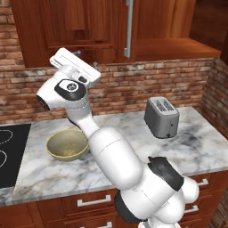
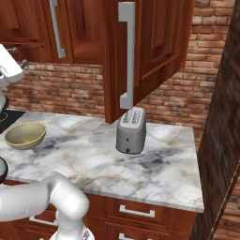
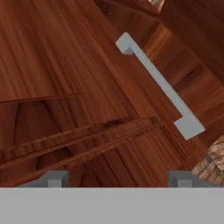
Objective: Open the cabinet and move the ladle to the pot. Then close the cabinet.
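Up close against the cabinet, the hand points at a dark panelled door, its fingertips set wide apart with nothing between them; a silver bar handle lies just beyond them on the wood; another door of the cabinet stands swung out over the worktop, its long handle hanging above the grey toaster; a yellowish bowl sits on the worktop below the cabinet, beside the black hob.
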### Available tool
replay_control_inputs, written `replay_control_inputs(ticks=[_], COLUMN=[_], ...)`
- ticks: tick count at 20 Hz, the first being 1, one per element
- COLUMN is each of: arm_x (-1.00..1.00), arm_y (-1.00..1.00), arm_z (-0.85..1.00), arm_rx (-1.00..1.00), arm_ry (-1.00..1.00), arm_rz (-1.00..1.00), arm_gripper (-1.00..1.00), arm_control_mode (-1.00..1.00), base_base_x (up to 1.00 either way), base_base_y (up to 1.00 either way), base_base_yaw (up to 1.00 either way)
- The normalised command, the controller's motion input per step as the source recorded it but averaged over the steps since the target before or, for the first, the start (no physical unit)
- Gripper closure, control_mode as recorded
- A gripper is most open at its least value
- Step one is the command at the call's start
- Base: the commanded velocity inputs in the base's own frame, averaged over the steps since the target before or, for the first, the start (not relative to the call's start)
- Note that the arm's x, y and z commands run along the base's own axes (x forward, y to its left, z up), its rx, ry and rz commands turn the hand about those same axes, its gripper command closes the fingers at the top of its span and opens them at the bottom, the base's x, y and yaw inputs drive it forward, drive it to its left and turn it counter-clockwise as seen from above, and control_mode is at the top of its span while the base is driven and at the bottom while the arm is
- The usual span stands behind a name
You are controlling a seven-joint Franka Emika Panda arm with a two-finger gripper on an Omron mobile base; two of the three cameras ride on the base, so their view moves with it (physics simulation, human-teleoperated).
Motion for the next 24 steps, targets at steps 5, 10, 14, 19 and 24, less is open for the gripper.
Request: replay_control_inputs(ticks=[5,10,14,19,24], arm_x=[0.52,-0.25,-1.00,-0.96,-0.24], arm_y=[-0.62,-0.42,-0.04,-0.11,-0.21], arm_z=[0.29,0.56,0.97,1.00,1.00], arm_rx=[0.13,0.09,0.01,0.00,0.00], arm_ry=[0.00,0.00,-0.04,0.06,0.25], arm_rz=[0.28,0.23,0.12,0.04,0.03], arm_gripper=[-1.00,-1.00,-1.00,-1.00,-1.00], arm_control_mode=[-1.00,-1.00,-1.00,-1.00,-1.00], base_base_x=[0.00,0.00,0.00,0.00,0.00], base_base_y=[0.00,0.00,0.00,0.00,0.00], base_base_yaw=[0.00,0.00,0.00,0.00,0.00])
